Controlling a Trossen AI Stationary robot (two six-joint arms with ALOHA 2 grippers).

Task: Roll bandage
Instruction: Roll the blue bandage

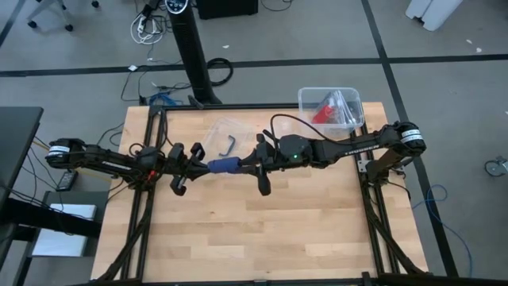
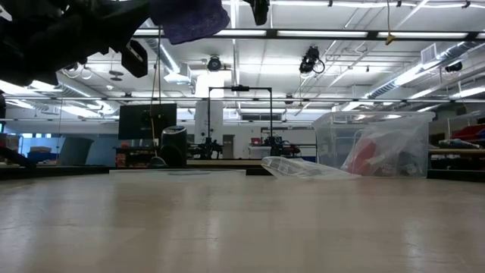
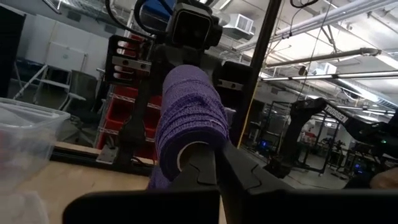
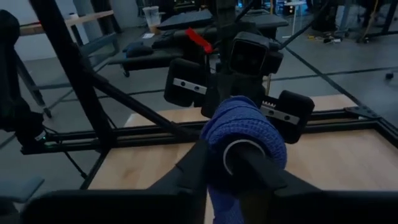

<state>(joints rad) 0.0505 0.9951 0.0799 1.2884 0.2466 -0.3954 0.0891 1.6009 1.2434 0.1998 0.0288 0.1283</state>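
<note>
The bandage (image 1: pixel 224 165) is a small navy-blue roll, held in the air between my two grippers over the table's middle, a little toward the far edge. My left gripper (image 1: pixel 197 164) is shut on its left end and my right gripper (image 1: pixel 249 164) on its right end. The roll fills the left wrist view (image 3: pixel 189 112) and the right wrist view (image 4: pixel 245 134), each showing a pale hollow core. In the low view the bandage (image 2: pixel 189 19) hangs well above the tabletop. A short loose tail (image 3: pixel 158 177) droops below the roll. My left gripper holds the roll's left end (image 3: pixel 205 146). One finger seems to reach into the hollow core and the other lies outside the wall. The fingers come level from the table's left, along the roll's axis. The roll is lifted clear and lies level. My right gripper holds the roll's right end (image 4: pixel 217 152). One finger (image 4: pixel 255 171) sits in the hollow core and the other (image 4: pixel 193 165) outside the wall. The fingers come level from the table's right, along the axis. The roll hangs clear of the table.
A clear plastic tub (image 1: pixel 349 102) with a red item stands at the table's far right corner; it also shows in the low view (image 2: pixel 379 144). A flat clear plastic bag (image 1: pixel 226 137) lies just beyond the grippers. The near half of the table (image 1: pixel 262 230) is bare wood.
</note>
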